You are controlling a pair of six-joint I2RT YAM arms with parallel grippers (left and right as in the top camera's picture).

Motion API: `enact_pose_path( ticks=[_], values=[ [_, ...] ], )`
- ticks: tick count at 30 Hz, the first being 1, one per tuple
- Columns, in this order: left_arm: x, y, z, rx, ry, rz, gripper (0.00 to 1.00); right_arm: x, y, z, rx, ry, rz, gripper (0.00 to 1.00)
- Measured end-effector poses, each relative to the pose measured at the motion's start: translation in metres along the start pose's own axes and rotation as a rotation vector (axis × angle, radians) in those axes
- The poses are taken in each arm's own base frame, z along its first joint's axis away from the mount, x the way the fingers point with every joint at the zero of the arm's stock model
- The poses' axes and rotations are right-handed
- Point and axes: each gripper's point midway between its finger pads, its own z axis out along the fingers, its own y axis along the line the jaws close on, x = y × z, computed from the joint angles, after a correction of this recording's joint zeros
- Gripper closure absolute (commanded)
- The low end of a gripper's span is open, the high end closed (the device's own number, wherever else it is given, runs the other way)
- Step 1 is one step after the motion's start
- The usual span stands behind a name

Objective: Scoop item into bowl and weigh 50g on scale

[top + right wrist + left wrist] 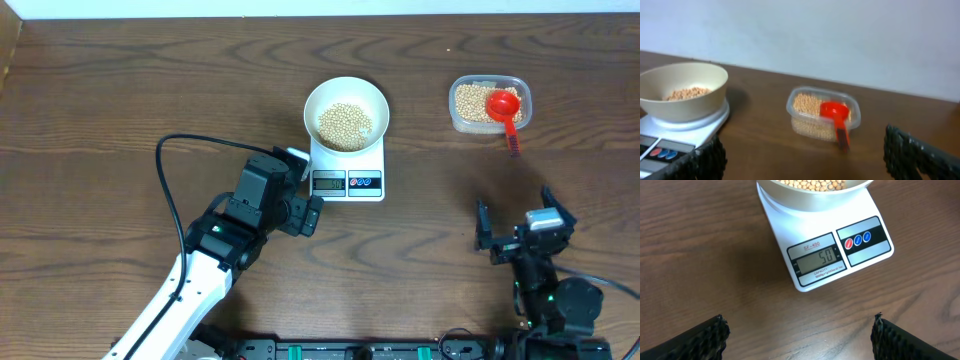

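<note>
White scale [826, 244] reads 50, left wrist view

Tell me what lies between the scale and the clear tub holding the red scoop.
Nothing but bare brown table lies between the scale and the tub. The overhead view shows this plainly, and the right wrist view agrees.

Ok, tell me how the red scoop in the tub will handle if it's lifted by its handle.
The red scoop looks like moulded plastic: probably stiff and light. Its cup rests on the beans in the clear tub, handle overhanging the rim, so a nudge may pivot or tip it.
</note>
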Motion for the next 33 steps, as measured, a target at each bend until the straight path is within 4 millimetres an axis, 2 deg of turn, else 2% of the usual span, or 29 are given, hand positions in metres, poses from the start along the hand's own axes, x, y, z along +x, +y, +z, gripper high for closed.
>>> enact_pose_path(
  ticks=[7,33],
  values=[
    [0.0,0.0,0.0,0.0,0.0,0.0,0.07,0.024,0.006,0.001,-0.014,-0.002,0.0,0.01],
    [0.0,0.0,0.0,0.0,0.0,0.0,0.07,0.026,0.008,0.001,-0.023,0.004,0.002,0.01]
  ],
)
